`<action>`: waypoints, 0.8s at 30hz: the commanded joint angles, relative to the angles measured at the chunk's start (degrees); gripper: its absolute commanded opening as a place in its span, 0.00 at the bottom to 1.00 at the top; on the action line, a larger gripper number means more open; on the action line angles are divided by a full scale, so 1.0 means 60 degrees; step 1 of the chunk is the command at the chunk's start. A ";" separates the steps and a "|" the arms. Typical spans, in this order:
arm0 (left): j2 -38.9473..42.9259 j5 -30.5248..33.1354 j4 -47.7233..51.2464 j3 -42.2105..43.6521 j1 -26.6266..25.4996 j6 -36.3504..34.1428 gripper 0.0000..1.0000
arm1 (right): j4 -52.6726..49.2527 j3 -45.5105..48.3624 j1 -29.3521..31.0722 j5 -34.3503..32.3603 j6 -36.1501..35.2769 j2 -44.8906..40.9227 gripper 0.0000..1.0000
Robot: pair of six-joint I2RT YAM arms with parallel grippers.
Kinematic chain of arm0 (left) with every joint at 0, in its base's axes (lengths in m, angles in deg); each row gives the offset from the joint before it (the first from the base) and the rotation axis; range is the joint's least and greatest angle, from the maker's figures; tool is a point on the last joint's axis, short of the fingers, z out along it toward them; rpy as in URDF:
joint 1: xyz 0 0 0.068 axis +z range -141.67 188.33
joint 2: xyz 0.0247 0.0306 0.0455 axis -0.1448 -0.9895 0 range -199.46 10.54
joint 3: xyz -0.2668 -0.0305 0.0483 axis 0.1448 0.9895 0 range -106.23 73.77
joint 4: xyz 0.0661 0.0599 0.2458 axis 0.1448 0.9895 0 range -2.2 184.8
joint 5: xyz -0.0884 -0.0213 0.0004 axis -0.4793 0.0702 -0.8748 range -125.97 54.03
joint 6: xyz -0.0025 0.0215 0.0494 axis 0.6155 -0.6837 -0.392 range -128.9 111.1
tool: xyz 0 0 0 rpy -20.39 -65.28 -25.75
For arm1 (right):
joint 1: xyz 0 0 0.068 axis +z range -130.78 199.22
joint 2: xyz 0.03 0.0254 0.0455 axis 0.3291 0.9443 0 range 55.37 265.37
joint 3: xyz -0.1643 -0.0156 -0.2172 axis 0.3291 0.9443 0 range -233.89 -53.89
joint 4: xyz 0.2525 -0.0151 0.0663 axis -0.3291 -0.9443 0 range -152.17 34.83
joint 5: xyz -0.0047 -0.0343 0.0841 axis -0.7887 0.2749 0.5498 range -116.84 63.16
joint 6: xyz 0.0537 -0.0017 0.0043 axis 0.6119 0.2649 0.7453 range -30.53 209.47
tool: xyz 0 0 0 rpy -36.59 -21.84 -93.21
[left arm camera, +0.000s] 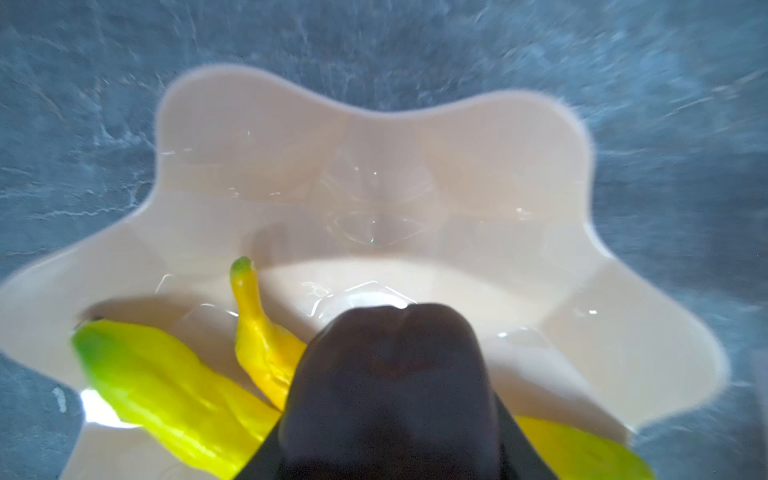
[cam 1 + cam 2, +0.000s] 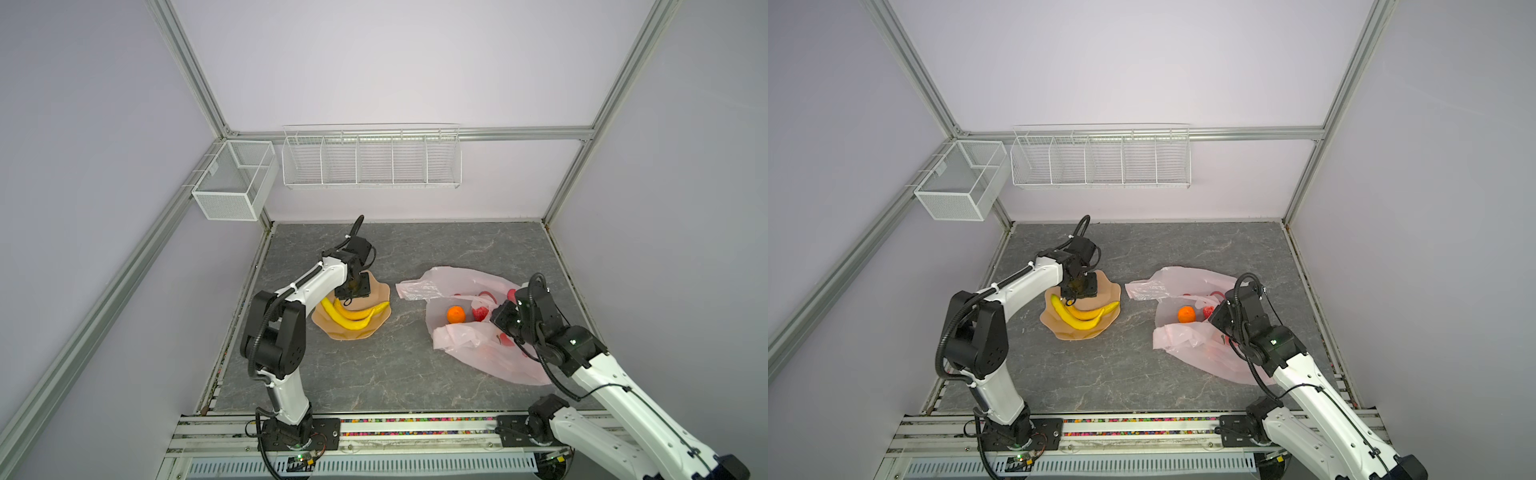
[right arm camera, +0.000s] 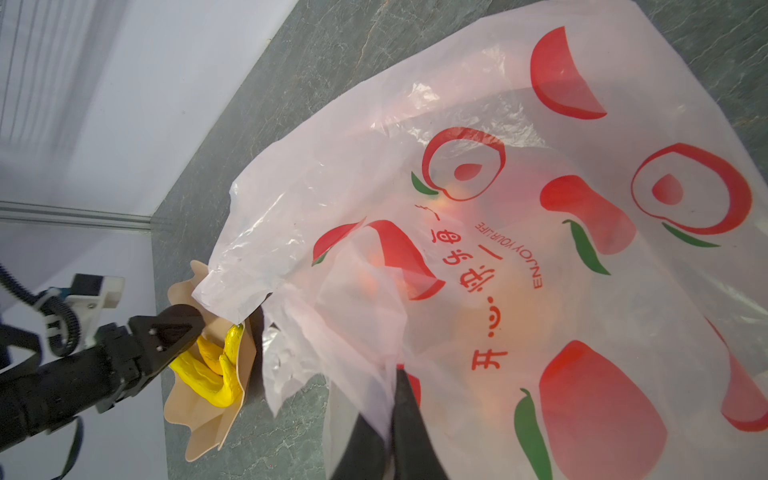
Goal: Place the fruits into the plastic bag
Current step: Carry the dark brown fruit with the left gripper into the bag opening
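In both top views the left pincer (image 2: 351,296) hangs right over the scalloped dish (image 2: 380,293), which has two bananas (image 2: 351,319) in it. The plastic bag (image 2: 457,282) lies open on the desk (image 2: 374,374) to the right, with an orange fruit (image 2: 456,314) and a red fruit (image 2: 480,313) inside.

Left wrist view: a dark purple fruit (image 1: 390,390) sits between its jaws, but you can't tell if they're actually squeezing it.

Right wrist view: the right pincer (image 3: 395,419) is pressed together, pinching the bag's edge.
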 commanded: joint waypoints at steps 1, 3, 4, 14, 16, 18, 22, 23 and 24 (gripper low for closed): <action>0.0976 -0.1041 -0.0112 0.0089 0.0047 0.0079 0.29 | -0.0055 -0.0272 0.0055 -0.0071 -0.0141 -0.0073 0.09; 0.1570 -0.2340 -0.0774 0.0587 0.0045 0.0428 0.29 | -0.0044 -0.0256 0.0044 -0.0090 -0.0150 -0.0091 0.09; 0.1800 -0.3140 -0.1185 0.0869 0.0064 0.0665 0.29 | -0.0043 -0.0262 0.0051 -0.0091 -0.0173 -0.0094 0.09; 0.3901 -0.7768 -0.9128 0.5976 -0.0165 0.7024 0.22 | -0.0104 -0.0296 0.0048 -0.0059 -0.0332 -0.0194 0.09; 0.4122 -0.7819 -1.0113 0.6552 -0.0307 0.7794 0.23 | -0.0123 -0.0300 0.0048 -0.0056 -0.0346 -0.0185 0.09; 0.4215 -0.7805 -1.0418 0.6767 -0.0513 0.8153 0.23 | -0.0116 -0.0307 0.0050 -0.0037 -0.0357 -0.0177 0.09; 0.4009 -0.7705 -1.0605 0.6816 -0.0976 0.8492 0.23 | -0.0102 -0.0291 0.0055 0.0019 -0.0387 -0.0148 0.09; 0.3868 -0.7684 -1.0757 0.6853 -0.1097 0.8634 0.23 | -0.0100 -0.0289 0.0049 0.0017 -0.0394 -0.0148 0.09; 0.3702 -0.7674 -1.1028 0.6899 -0.1216 0.8831 0.23 | -0.0111 -0.0293 0.0049 0.0037 -0.0389 -0.0150 0.09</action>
